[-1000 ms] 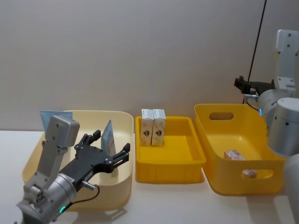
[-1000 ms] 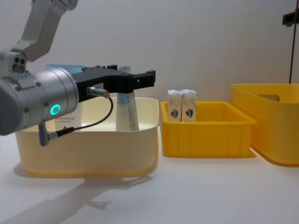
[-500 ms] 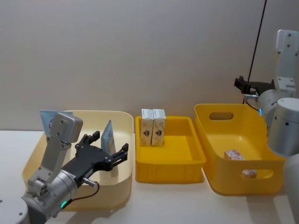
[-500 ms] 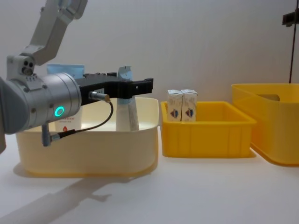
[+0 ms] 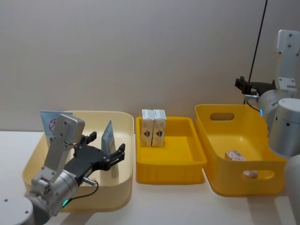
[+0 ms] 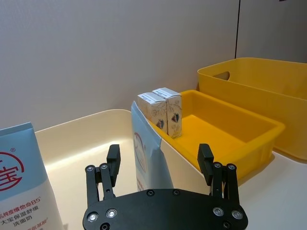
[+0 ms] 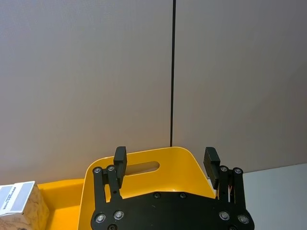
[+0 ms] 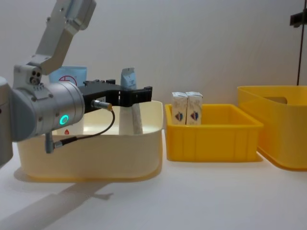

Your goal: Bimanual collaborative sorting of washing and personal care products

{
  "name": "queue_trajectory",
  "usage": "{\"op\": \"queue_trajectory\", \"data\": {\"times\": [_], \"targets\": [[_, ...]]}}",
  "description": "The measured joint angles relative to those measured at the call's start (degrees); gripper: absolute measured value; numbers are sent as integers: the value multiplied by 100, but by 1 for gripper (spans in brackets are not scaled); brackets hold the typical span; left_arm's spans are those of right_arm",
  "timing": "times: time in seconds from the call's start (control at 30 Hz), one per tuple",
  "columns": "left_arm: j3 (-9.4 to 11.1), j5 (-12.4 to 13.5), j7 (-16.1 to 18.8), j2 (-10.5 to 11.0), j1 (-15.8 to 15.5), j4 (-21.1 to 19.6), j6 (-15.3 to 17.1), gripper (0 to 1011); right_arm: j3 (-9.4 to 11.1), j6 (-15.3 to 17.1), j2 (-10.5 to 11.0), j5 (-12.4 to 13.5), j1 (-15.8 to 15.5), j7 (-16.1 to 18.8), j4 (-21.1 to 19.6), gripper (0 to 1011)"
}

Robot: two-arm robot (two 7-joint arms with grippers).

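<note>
A tall pale blue-grey tube point(image 5: 108, 138) stands upright in the cream bin point(image 5: 123, 190); its top pokes above my left gripper point(image 8: 140, 93) in the chest view. My left gripper point(image 6: 159, 160) is open, its fingers point(image 6: 113, 160) on either side of the tube point(image 6: 147, 155) without touching it. A light blue tube with a red round logo point(image 5: 50, 124) leans at the bin's far left corner. Two small beige cartons point(image 5: 153, 128) stand side by side in the yellow tray point(image 5: 168, 176). My right gripper point(image 7: 165, 160) hangs open and empty, high above the large yellow bin point(image 7: 144, 165).
The large yellow bin point(image 5: 220, 183) at the right holds two small beige packs point(image 5: 234, 155). The three containers stand in a row on the white table. A black cable point(image 5: 255, 47) runs down the wall near my right arm.
My left gripper has dropped lower and moved forward slightly away from me, still open around the standing tube. The tube, cartons and right arm have not moved.
</note>
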Motion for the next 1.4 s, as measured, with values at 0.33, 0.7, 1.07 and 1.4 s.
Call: {"op": "queue_trajectory", "data": {"times": [0.33, 0.7, 1.07, 1.4], "targets": [[-23, 24, -96, -96, -114, 268, -162, 1003, 0, 0, 0, 0, 0, 0, 0, 1001], [-43, 34, -173, -167, -188, 443, -278, 861, 0, 0, 0, 0, 0, 0, 0, 1001], [-51, 39, -200, -192, -215, 510, -322, 528, 0, 0, 0, 0, 0, 0, 0, 1001], [-56, 39, -212, -202, -225, 537, -338, 206, 0, 0, 0, 0, 0, 0, 0, 1001]]}}
